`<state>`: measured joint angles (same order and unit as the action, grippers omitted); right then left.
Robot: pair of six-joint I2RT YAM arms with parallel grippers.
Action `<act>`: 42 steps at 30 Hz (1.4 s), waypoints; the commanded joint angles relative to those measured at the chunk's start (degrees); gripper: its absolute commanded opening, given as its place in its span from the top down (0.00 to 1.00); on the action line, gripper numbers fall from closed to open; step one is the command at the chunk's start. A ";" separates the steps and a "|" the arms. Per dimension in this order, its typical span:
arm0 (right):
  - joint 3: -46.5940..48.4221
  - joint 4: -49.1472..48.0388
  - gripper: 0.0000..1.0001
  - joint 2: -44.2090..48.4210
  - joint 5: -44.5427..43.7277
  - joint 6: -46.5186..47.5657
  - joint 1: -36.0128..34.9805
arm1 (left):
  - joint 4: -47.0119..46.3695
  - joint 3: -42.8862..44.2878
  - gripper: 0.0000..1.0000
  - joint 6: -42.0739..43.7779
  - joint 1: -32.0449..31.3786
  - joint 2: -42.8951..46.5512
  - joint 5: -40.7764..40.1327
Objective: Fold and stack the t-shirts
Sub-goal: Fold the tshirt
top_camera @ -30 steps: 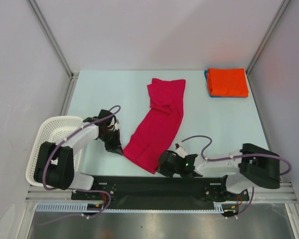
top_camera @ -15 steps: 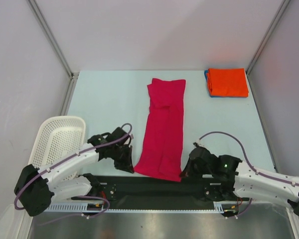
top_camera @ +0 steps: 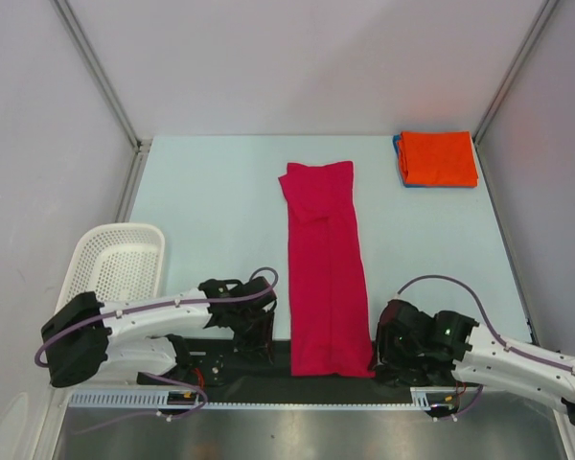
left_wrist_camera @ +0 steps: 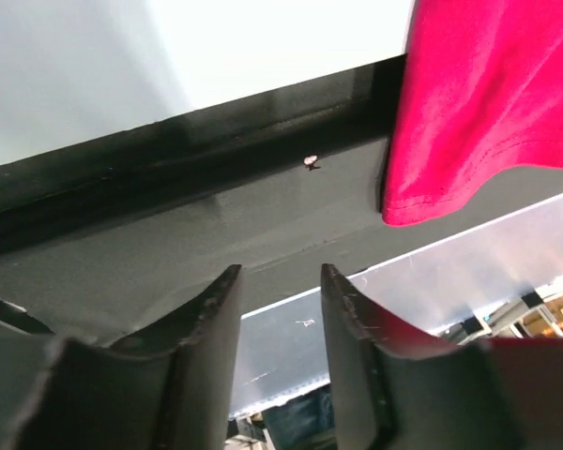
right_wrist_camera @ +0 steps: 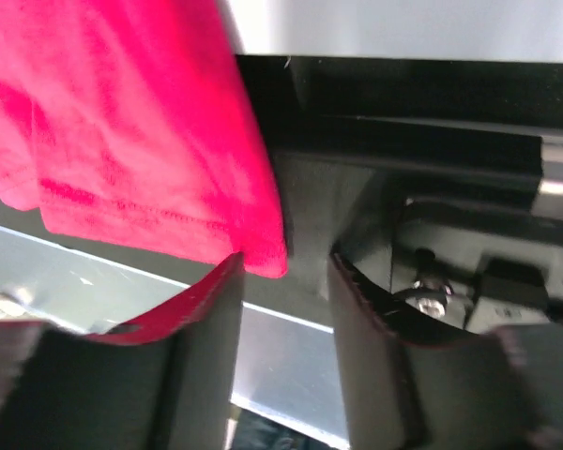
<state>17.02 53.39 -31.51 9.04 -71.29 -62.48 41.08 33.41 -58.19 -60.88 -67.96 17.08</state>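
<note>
Crimson t-shirt (top_camera: 328, 268) dragged out straight, and both pincers have just let go

A second ago it lay crooked across the bench (top_camera: 211, 201). Now it's a long narrow strip running near to far down the middle, with its near hem draped over the black rail (top_camera: 240, 359). The left pincer (left_wrist_camera: 280, 281) is parted with nothing between the fingers, just left of the hem corner. The right pincer (right_wrist_camera: 283, 267) is parted too, and the other hem corner dangles by one fingertip, not pinched. I reckon the lengthwise fold is done and the crosswise folds are next. It's soft matte knit with a stitched hem, a bit rumpled at the far end. The orange t-shirt (top_camera: 439, 157) is a tidy rectangle at the far right, with the blue t-shirt (top_camera: 400, 158) peeking out underneath.
</note>
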 commanded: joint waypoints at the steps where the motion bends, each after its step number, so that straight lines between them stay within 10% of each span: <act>1: 4.16 4.71 0.52 -2.76 -1.65 4.83 0.08 | 1.10 1.22 0.54 -2.71 -1.17 1.34 -3.62; 8: 7.95 4.45 0.35 -4.80 -2.45 9.06 0.16 | -14.87 -1.85 0.39 -2.01 -1.61 4.08 3.38; 24: 1.53 -2.94 0.47 -4.00 4.41 10.37 9.12 | -25.17 0.08 0.42 -6.05 -5.65 -11.13 6.82; 42: -3.83 -5.14 0.57 -3.12 8.54 11.96 11.59 | -30.54 -3.70 0.70 -10.01 -5.56 -13.60 8.94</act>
<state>15.03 47.77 -34.76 18.94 -60.42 -51.13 12.01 30.06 -67.22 -66.15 -81.38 25.50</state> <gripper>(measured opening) 0.440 0.322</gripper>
